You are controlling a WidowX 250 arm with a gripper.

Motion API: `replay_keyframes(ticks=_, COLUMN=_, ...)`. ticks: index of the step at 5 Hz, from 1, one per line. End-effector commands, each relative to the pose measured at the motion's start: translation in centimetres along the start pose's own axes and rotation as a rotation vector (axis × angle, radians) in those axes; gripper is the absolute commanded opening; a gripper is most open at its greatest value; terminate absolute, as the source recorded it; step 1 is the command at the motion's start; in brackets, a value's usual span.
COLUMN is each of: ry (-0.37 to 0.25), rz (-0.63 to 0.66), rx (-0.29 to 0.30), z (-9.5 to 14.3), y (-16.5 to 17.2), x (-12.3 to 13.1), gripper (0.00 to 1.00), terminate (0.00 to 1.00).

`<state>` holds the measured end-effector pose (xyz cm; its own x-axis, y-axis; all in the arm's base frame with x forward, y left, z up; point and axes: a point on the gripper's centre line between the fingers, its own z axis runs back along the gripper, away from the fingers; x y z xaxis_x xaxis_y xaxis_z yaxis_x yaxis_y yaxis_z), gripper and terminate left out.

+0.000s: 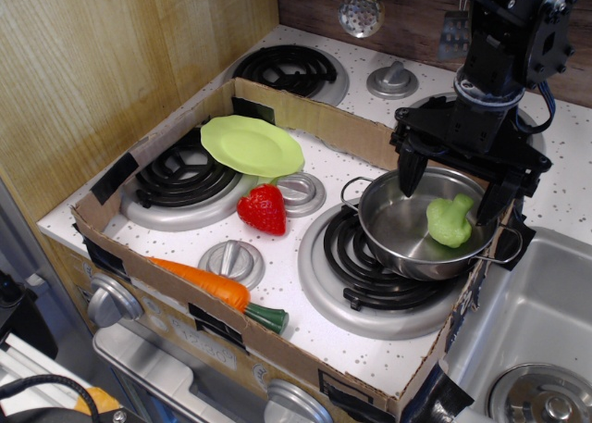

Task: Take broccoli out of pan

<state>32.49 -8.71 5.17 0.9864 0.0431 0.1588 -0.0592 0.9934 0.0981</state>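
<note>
The light-green broccoli [450,221] lies inside the shiny steel pan [407,242], against its right wall. The pan sits on the front right burner inside a cardboard tray. My black gripper [450,185] hangs just above the pan with its two fingers spread wide, one finger [408,173] over the pan's left side and the other at the right rim. The broccoli lies below and between them, untouched. The gripper is open and empty.
A cardboard tray wall [370,141] runs behind the pan. A red strawberry [264,209], a lime-green plate [252,146] and an orange carrot [208,284] lie left of the pan. A sink [532,340] is at the right. A ladle [361,13] hangs at the back.
</note>
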Motion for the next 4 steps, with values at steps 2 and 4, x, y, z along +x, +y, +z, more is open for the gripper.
replay_keyframes(ticks=2, ry=-0.039, rz=0.069, rx=0.021, z=0.1, y=-0.5, x=0.3, gripper=0.00, terminate=0.00)
replay_keyframes(ticks=4, ry=-0.038, rz=0.132, rx=0.001, z=2.3, y=-0.7, x=-0.3, gripper=0.00, terminate=0.00)
